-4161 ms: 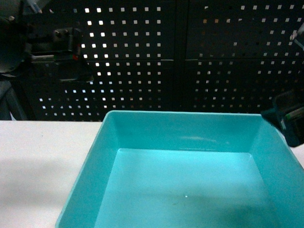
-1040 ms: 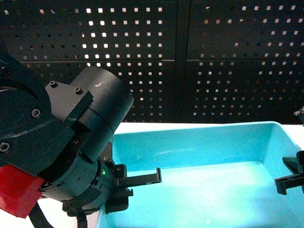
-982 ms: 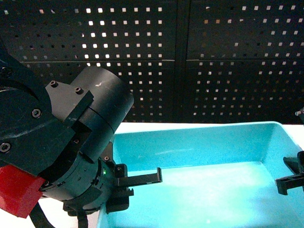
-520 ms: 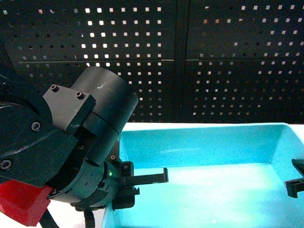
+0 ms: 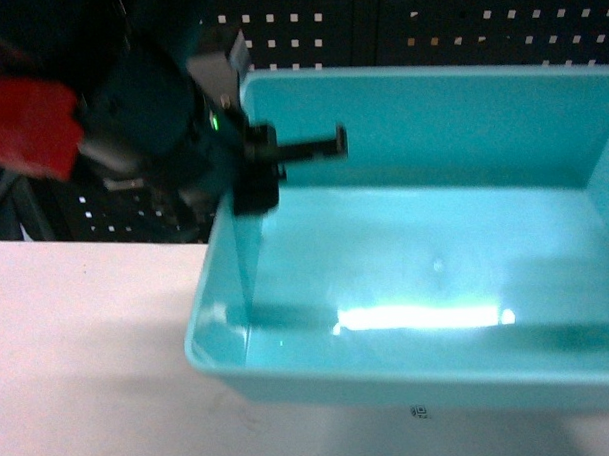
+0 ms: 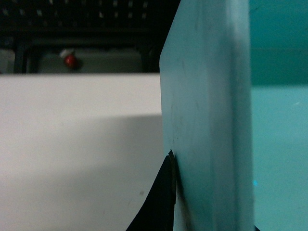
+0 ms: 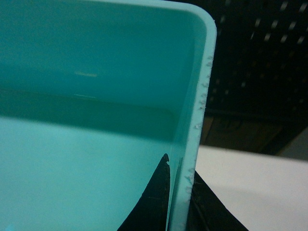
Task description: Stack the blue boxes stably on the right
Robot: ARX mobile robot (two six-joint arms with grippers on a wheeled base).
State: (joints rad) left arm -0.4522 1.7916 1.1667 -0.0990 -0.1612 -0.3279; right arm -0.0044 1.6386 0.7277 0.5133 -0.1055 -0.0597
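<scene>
While the light turquoise, shallow rectangular plastic tub [image 5: 427, 284] is held tilted toward the head camera, with its near rim low over the white table [image 5: 79, 356], its left wall is seen clamped by the left gripper [image 5: 282, 164]: one dark finger lies inside the tub and the body sits outside. In the left wrist view the wall [image 6: 207, 120] is pinched between two dark fingers [image 6: 161, 202], so this gripper is closed on the tub. In the right wrist view the rolled rim [image 7: 197, 125] of the opposite wall is likewise caught between two dark fingers [image 7: 154, 202], one inside and one outside; the right gripper [image 7: 180, 202] is closed on the tub too, though it is barely seen in the head view at the right edge.

The step in hand is judged to be the two-armed carry of the tub, lifted clear of the table. No second tub is visible, so the stacking spot on the right cannot be placed. For the next move, both arms are required to travel together toward the table's right side, and the tub is to be levelled before being lowered squarely.
</scene>
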